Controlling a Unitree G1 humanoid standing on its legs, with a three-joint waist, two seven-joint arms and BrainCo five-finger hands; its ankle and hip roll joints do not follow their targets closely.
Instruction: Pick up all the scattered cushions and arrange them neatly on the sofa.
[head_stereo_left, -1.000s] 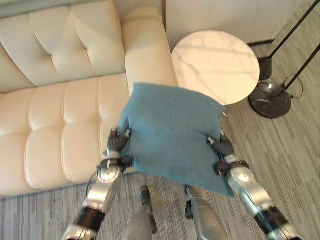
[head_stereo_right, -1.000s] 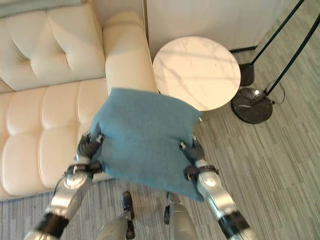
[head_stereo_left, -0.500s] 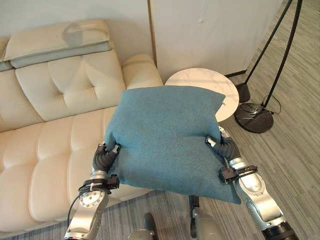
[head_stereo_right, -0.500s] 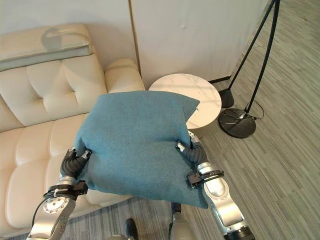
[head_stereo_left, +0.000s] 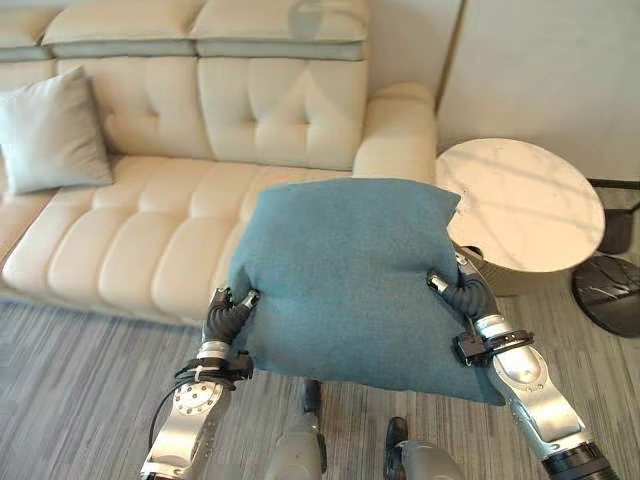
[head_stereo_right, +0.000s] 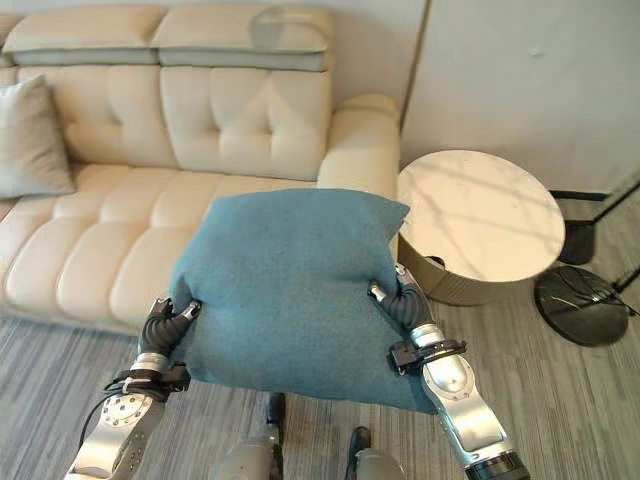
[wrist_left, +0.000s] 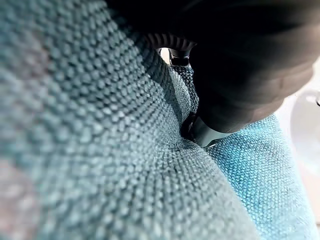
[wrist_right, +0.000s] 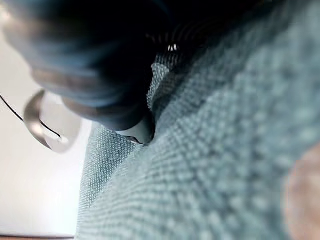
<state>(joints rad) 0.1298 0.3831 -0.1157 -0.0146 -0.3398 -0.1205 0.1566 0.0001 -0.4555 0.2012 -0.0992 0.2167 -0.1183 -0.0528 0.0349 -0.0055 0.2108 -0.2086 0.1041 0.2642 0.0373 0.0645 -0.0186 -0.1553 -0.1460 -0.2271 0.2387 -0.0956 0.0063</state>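
While clamped between both hands (head_stereo_left: 228, 318) (head_stereo_left: 462, 292): plain teal cushion (head_stereo_left: 350, 270), unlabelled.

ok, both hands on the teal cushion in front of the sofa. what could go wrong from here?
Likely risks:
1. The left hand and right hand pinch only the teal cushion's side edges, so it may slip out.
2. The round side table sits close by the right hand; a swing toward the sofa could clip it.
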